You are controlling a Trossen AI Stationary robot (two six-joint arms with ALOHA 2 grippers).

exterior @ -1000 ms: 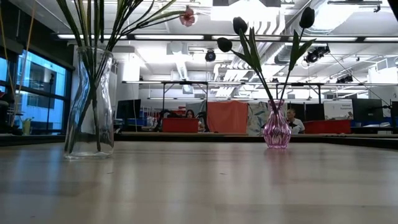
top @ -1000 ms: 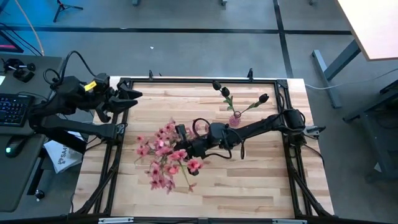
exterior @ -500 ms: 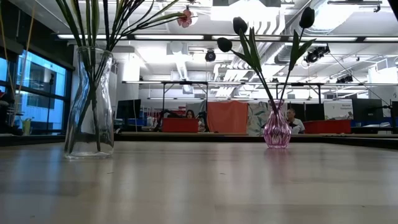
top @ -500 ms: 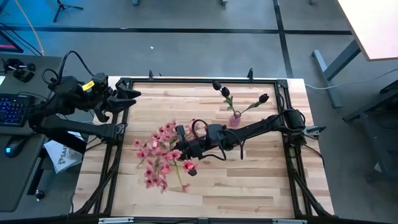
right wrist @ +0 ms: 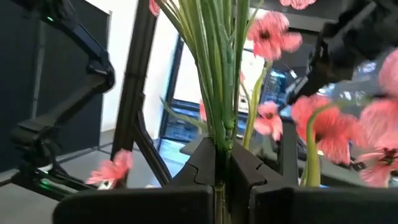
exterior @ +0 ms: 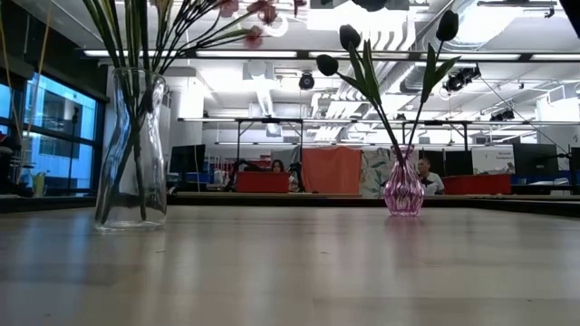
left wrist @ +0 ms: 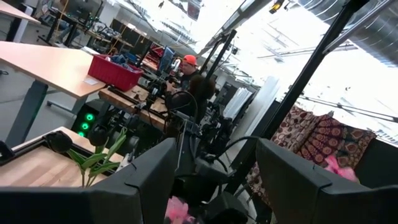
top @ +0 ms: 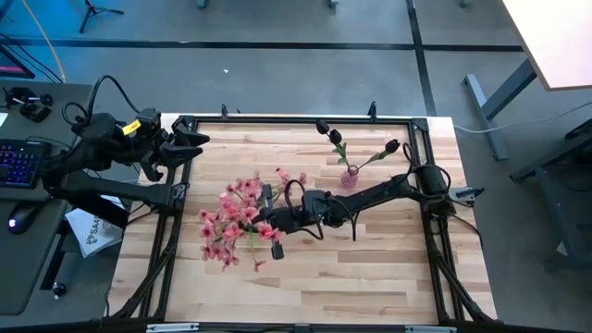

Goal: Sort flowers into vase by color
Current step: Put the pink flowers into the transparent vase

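Note:
Pink flowers (top: 236,220) on long green stems stand in a tall clear glass vase (exterior: 131,149) at the table's middle left, blossoms spread above it. My right gripper (top: 265,220) reaches in from the right and is shut on their stems. At the far right stands a small pink vase (top: 350,178), which holds dark tulip buds (exterior: 349,36) with green leaves. My left gripper (top: 199,141) waits open above the table's far left corner, holding nothing. My right gripper pinches several of the green stems (right wrist: 219,134) between its two fingers, well below the blossoms. The fingers come about level from the table's right side and lie across the stems. The stems stand nearly upright, and their lower ends (exterior: 136,181) reach down inside the clear vase.
A black frame (top: 296,120) runs around the wooden table top. The pink vase with the tulips (exterior: 403,190) stands close behind my right arm. A keyboard (top: 18,162) and desk gear lie beyond the left edge. The near half of the table shows bare wood (top: 351,277).
My right gripper has sunk a little, rolled at the wrist and drifted toward the table's left edge with the stems. The pink bunch has swung toward the far left, and more blossoms now show at the low view's top. The stems' lower ends stay in the clear vase.

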